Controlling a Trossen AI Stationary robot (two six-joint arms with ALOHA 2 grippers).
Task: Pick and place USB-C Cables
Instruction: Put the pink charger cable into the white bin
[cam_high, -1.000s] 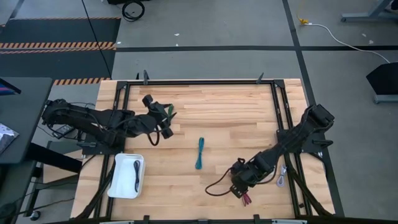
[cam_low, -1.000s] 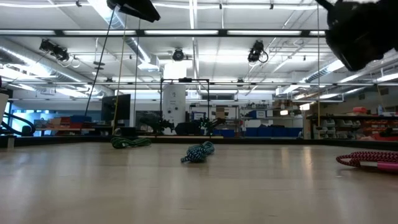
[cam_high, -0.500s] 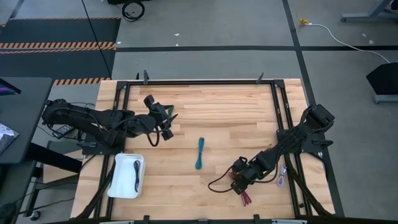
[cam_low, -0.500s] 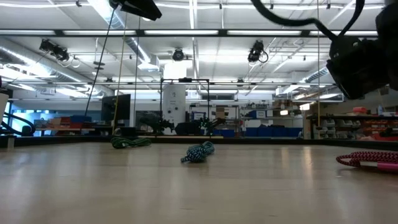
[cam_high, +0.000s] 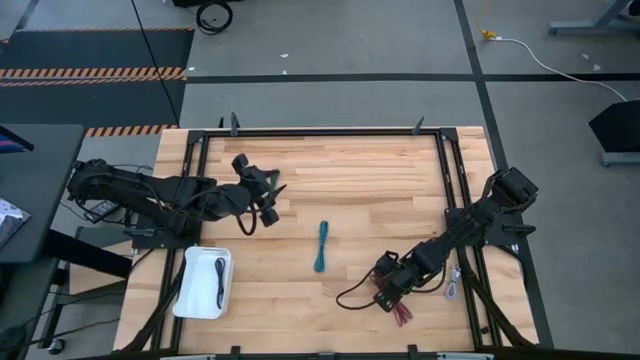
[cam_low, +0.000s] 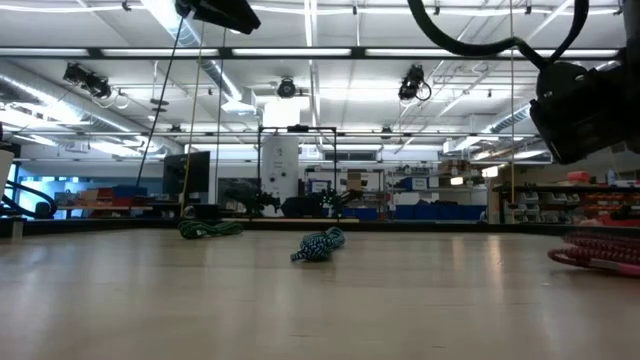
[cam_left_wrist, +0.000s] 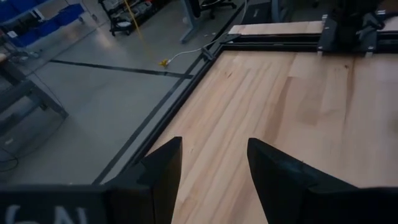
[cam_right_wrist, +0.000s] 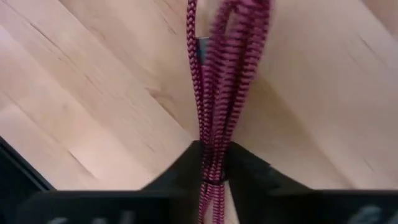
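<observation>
My right gripper (cam_right_wrist: 211, 163) pinches the dark red cable (cam_right_wrist: 219, 93); left gripper (cam_left_wrist: 211, 165) gapes empty, bare table (cam_left_wrist: 298, 93) ahead.

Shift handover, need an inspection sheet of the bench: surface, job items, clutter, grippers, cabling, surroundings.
Surface: wooden table, black frame around it.
Job items: dark red cable in right gripper; teal cable mid-table; green cable by left gripper; black cable in white tray; pale grey cable at right edge.
Clutter: nothing seen.
Grippers: right gripper shut on dark red cable, near front edge; left gripper open, empty, above the table.
Cabling: black arm wiring loops beside right gripper.
Surroundings: white cord on floor.
</observation>
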